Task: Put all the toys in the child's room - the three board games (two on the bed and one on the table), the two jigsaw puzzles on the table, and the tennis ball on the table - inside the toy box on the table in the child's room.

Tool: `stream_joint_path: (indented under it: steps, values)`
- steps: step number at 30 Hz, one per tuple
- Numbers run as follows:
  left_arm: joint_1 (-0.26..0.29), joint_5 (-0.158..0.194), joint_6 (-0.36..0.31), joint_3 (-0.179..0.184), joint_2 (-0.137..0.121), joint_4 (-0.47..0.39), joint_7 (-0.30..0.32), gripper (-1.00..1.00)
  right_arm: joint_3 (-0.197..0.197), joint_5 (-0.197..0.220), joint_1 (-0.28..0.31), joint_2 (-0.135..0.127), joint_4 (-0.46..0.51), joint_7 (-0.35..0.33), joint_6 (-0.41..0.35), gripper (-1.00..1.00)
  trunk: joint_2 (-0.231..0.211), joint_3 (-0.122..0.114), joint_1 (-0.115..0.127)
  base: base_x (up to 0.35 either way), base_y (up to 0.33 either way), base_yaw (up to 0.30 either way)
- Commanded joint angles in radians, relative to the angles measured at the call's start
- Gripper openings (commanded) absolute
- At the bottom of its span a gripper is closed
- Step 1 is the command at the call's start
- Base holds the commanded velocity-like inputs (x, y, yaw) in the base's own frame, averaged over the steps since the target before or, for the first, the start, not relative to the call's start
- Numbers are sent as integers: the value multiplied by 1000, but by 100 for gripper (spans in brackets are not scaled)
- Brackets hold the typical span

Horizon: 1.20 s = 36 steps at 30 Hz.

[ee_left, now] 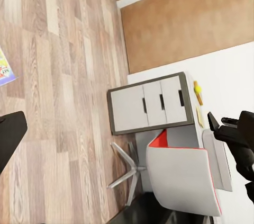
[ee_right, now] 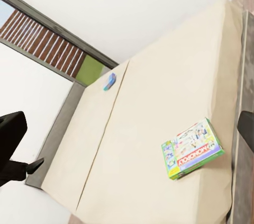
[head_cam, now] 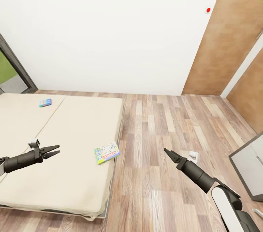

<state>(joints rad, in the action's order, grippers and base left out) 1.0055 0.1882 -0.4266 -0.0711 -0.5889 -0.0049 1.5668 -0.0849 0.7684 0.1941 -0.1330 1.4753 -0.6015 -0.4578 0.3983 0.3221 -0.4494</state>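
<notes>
Two board games lie on the bed (head_cam: 76,129). The green-edged one with a white busy cover (head_cam: 107,152) (ee_right: 191,149) rests near the mattress edge. The small blue one (head_cam: 45,102) (ee_right: 109,82) is far up the bed near the window. My left gripper (head_cam: 52,151) hovers open over the mattress, to the left of the green-edged game and apart from it. My right gripper (head_cam: 170,155) hangs over the wood floor to that game's right, its fingers (ee_right: 11,131) wide apart and empty. A corner of the table with white drawer fronts (head_cam: 250,164) (ee_left: 151,105) stands at the right.
A white chair with red trim (ee_left: 182,176) stands by the drawers. Brown wooden panels (head_cam: 226,42) and a red wall button (head_cam: 208,10) are at the back right, a grey-framed window (head_cam: 11,67) at the left. A small white camera is mounted on my right gripper.
</notes>
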Motion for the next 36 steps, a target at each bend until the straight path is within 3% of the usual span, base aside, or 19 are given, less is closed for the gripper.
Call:
stream_joint_path:
  steps: [1, 36]
  values:
    - [1, -7, -11, -6, 0, 0, 4, 100, -1, 9, 1, 0, 0, 0, -9, 100, 2, 0, -1, 0, 0, 0]
    - [1, -9, -8, -7, 6, 0, 4, 100, -12, 10, 1, -1, 0, -5, -10, 100, 2, -58, -1, 0, 0, 0]
